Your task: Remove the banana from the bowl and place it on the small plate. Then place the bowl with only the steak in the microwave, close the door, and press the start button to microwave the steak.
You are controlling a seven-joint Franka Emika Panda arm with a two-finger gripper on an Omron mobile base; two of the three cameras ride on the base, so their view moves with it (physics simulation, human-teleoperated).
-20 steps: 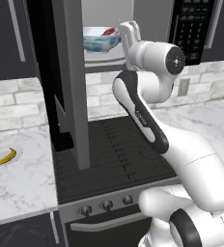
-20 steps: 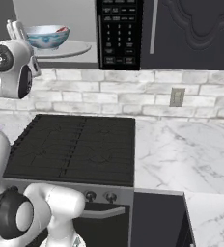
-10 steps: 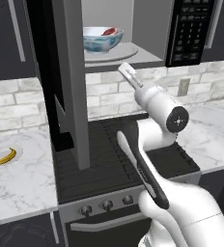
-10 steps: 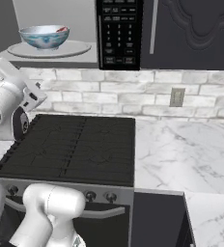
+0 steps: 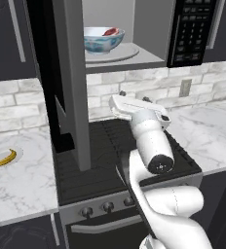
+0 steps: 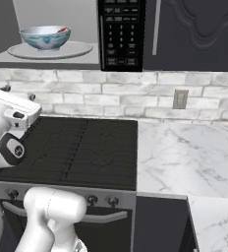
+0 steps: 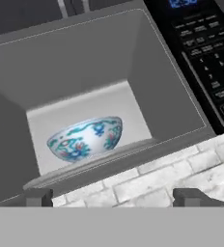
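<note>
The bowl, white with blue pattern, stands on the grey turntable inside the open microwave, and the steak shows red at its rim. Swung out to the left, the door is seen edge-on. On the left counter the banana lies on the small plate. My gripper hangs open and empty over the stove, well below and in front of the cavity, pointing up at the bowl.
The black keypad panel sits right of the cavity. A black stove lies under my arm. Marble counters flank it, with a wall outlet behind. Dark cabinets hang at the upper right.
My arm has pulled back out of the microwave and dropped down over the stove. The bowl with the steak stays on the turntable.
</note>
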